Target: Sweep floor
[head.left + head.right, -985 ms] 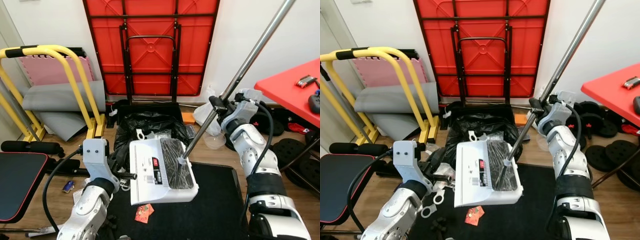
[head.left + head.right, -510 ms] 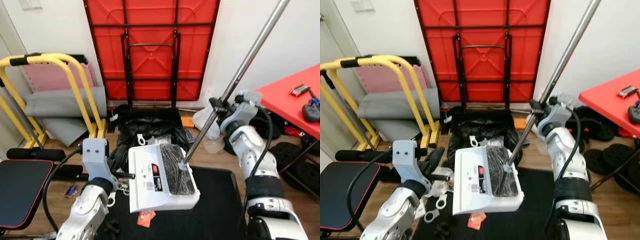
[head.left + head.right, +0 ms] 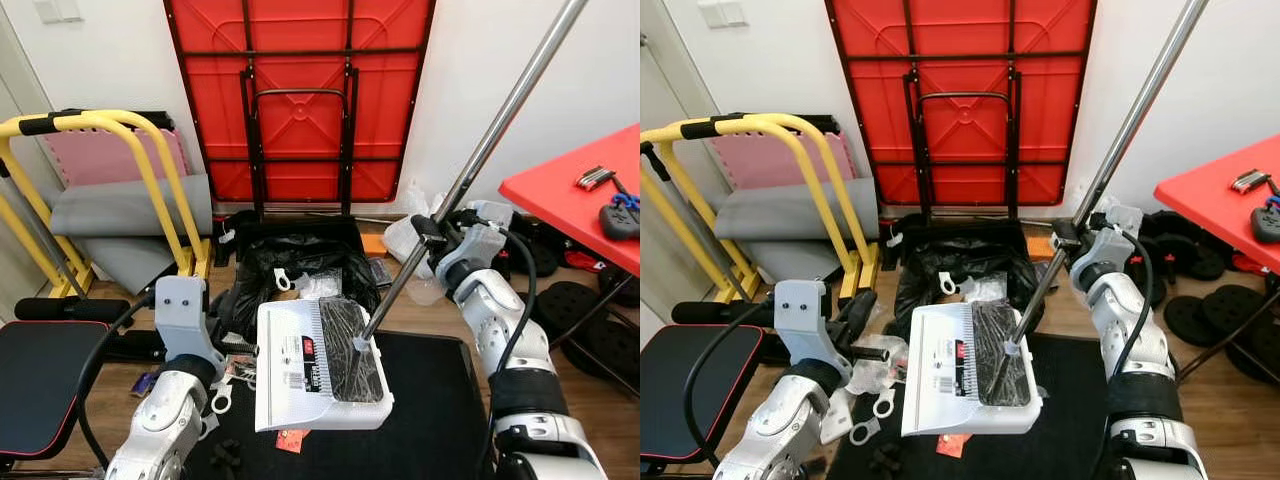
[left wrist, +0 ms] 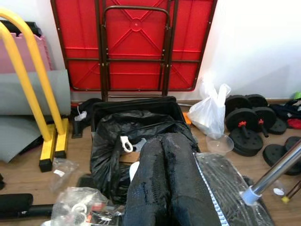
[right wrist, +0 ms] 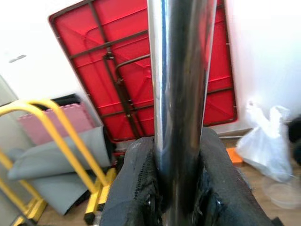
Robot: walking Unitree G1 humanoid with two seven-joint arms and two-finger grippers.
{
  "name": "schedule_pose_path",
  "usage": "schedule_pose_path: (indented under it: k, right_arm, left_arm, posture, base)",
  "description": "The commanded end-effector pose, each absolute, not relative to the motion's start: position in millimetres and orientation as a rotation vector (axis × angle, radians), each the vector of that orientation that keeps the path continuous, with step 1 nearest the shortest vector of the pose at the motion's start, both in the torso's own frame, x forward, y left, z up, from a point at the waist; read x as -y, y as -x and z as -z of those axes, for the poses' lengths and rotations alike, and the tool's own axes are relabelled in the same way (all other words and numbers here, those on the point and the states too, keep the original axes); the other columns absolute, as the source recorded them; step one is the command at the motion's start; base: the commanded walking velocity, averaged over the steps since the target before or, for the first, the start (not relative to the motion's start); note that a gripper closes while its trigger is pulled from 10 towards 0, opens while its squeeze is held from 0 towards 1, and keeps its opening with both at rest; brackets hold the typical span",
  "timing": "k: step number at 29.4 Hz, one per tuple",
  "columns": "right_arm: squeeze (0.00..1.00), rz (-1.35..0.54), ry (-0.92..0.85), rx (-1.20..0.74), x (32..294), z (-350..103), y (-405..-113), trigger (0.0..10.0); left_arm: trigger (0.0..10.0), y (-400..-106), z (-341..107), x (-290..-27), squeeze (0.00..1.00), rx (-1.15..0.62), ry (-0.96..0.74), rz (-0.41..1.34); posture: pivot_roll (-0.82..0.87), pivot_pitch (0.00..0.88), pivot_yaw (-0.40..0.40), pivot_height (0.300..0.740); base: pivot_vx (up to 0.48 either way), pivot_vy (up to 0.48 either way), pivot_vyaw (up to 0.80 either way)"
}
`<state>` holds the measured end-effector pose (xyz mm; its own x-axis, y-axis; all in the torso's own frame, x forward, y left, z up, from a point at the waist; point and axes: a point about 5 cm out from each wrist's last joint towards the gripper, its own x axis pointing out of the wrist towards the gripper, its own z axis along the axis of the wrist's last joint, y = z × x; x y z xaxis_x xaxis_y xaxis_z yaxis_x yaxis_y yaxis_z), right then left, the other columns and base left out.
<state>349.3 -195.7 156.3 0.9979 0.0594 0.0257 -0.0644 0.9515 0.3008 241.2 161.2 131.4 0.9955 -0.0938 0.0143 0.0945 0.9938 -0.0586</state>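
My left gripper [image 3: 236, 346] is shut on the handle of a white dustpan [image 3: 290, 385], held level above the black mat [image 3: 430, 420]. The black brush head [image 3: 345, 345] of the broom rests in the pan. Its silver pole [image 3: 490, 140] slants up to the right, and my right gripper [image 3: 432, 232] is shut around it partway up. In the right wrist view the black fingers [image 5: 136, 188] clamp the pole [image 5: 181, 94]. In the left wrist view the fingers [image 4: 155, 188] lie pressed together over the pan, with the pole's lower end [image 4: 268, 176] beside them.
An open black bin bag [image 3: 300, 260] lies just beyond the pan, below a folded red table [image 3: 300, 90] leaning on the wall. A yellow frame [image 3: 150, 170] and bench stand left. A red table [image 3: 580, 190] and weight plates [image 3: 585, 300] are right. Red wrapper [image 3: 290, 440] and clutter lie underneath.
The dustpan with the brush head in it has sunk a little toward the mat and drifted slightly left. The right gripper came down a bit with the pole. The view shifted slightly.
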Motion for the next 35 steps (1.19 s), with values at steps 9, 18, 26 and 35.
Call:
schedule_pose_path:
  k: [9, 18, 26, 35]
  right_arm:
    - [0.00, -0.102, -0.392, 0.085, 194.2, -168.9, -344.0, 10.0]
    - [0.00, -0.078, -0.433, 0.095, 197.3, -172.5, -346.6, 10.0]
    - [0.00, -0.078, -0.474, 0.097, 194.3, -172.7, -346.2, 10.0]
    - [0.00, -0.099, -0.479, 0.094, 190.0, -173.6, -346.3, 10.0]
  left_arm:
    - [10.0, -234.7, -125.5, -162.5, 0.00, -0.001, 0.049, 0.146]
    - [10.0, -234.8, -125.7, -161.1, 0.00, 0.005, 0.047, 0.158]
    - [10.0, -235.3, -126.0, -159.4, 0.00, 0.010, 0.043, 0.175]
    - [10.0, -235.5, -126.4, -158.7, 0.00, 0.012, 0.039, 0.182]
  posture:
    - [-0.12, 0.000, -0.020, 0.740]
    - [-0.11, 0.000, -0.018, 0.740]
    - [-0.11, 0.000, -0.014, 0.740]
    - [-0.11, 0.000, -0.015, 0.740]
  base:
    - [0.000, 0.000, 0.44]
    - [0.326, 0.000, 0.08]
    - [0.356, 0.000, 0.29]
    - [0.364, 0.000, 0.00]
